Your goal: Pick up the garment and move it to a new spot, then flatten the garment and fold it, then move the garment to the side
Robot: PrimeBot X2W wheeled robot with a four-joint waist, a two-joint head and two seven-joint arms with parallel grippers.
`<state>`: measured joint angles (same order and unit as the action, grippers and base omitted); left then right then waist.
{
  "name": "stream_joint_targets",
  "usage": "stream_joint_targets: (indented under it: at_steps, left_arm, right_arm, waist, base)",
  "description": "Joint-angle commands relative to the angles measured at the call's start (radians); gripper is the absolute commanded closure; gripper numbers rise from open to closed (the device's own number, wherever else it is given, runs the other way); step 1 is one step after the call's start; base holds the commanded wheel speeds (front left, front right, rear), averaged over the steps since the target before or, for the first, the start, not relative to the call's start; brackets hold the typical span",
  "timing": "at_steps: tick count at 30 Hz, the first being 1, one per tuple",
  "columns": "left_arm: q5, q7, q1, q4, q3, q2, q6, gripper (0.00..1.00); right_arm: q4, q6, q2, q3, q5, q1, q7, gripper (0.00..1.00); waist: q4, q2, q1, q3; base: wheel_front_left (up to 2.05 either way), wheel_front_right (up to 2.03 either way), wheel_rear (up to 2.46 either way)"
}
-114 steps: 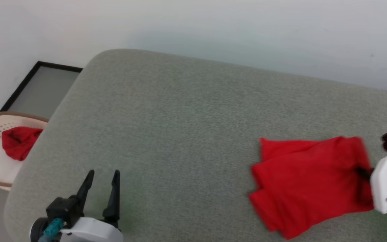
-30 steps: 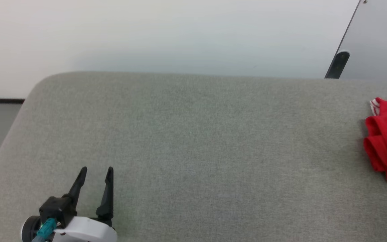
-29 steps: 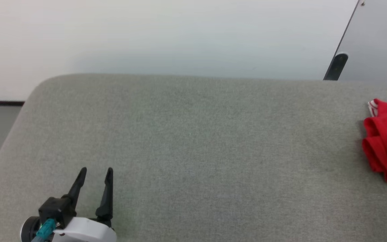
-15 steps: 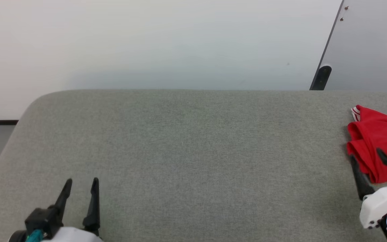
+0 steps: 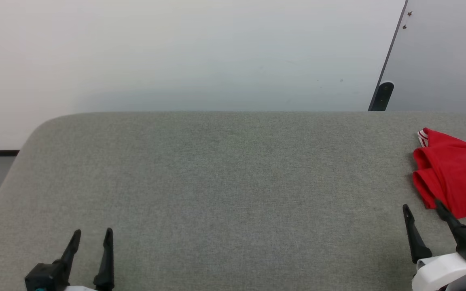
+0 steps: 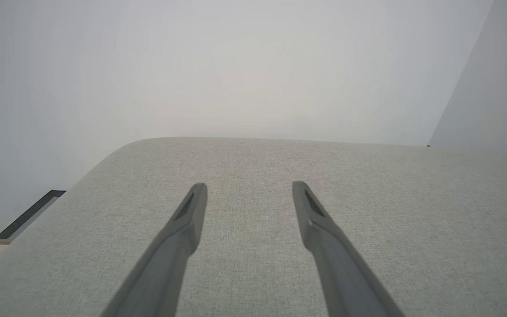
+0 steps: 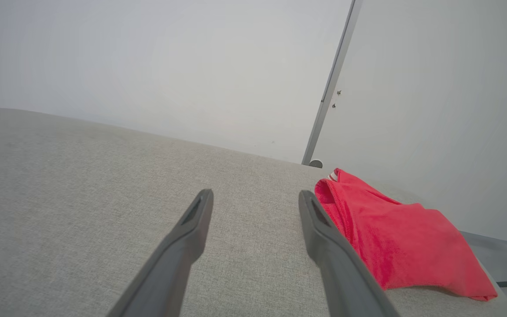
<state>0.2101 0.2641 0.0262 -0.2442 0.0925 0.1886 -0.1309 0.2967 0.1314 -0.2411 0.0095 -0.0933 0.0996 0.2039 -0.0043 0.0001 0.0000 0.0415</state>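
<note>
The folded garment [image 5: 451, 178] lay at the frame's right edge on the grey worktop [image 5: 217, 182], just up-right of the open, empty right jaws, well apart from the open left jaws.

We find no text, label, brand, number or sign that can be read in any of the views.
</note>
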Motion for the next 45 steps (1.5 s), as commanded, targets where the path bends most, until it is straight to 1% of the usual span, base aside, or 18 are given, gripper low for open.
stream_joint_targets:
  at_steps: [1,9,19,30,31,40,45]
  left_arm:
    - [-0.006,-0.001,0.008,0.003,0.003,0.003,0.000,0.00]
    - [0.012,-0.001,0.020,0.021,0.000,0.006,0.000,0.00]
    - [0.054,-0.001,0.040,0.030,-0.015,0.019,0.000,0.00]
    - [0.059,-0.001,0.039,0.021,-0.015,0.021,0.000,0.00]
    - [0.055,0.000,0.034,0.021,-0.016,0.020,0.000,1.00]
    - [0.054,-0.001,0.076,-0.061,-0.031,-0.032,0.000,1.00]
    - [0.148,-0.029,0.059,-0.057,-0.025,-0.039,0.000,1.00]
  right_arm:
    - [-0.014,-0.002,0.010,-0.005,0.006,-0.017,0.005,0.00]
    - [-0.070,-0.002,0.039,-0.018,0.015,-0.058,-0.011,0.00]
    - [-0.088,-0.002,0.037,-0.016,0.010,-0.072,-0.029,0.00]
    - [-0.091,-0.002,0.038,-0.018,0.004,-0.077,-0.037,0.00]
    - [-0.087,0.000,0.037,-0.016,0.006,-0.066,-0.037,1.00]
    - [-0.001,0.000,0.070,-0.004,0.007,-0.121,-0.037,1.00]
    - [-0.003,0.000,0.078,-0.016,-0.099,-0.109,-0.060,1.00]
  waist:
    - [0.000,-0.0001,0.0000,0.001]
    - [0.003,-0.0001,0.0000,0.000]
    - [0.008,-0.0001,0.0000,0.002]
    - [0.011,-0.0001,0.0000,0.002]
    - [0.011,-0.0001,0.0000,0.002]
    - [0.011,-0.0001,0.0000,0.002]
    - [0.011,-0.0001,0.0000,0.000]
  base:
    - [0.00,0.00,0.00]
    - [0.00,0.00,0.00]
    - [0.00,0.00,0.00]
    - [0.00,0.00,0.00]
    - [0.00,0.00,0.00]
    - [0.00,0.00,0.00]
    - [0.00,0.00,0.00]
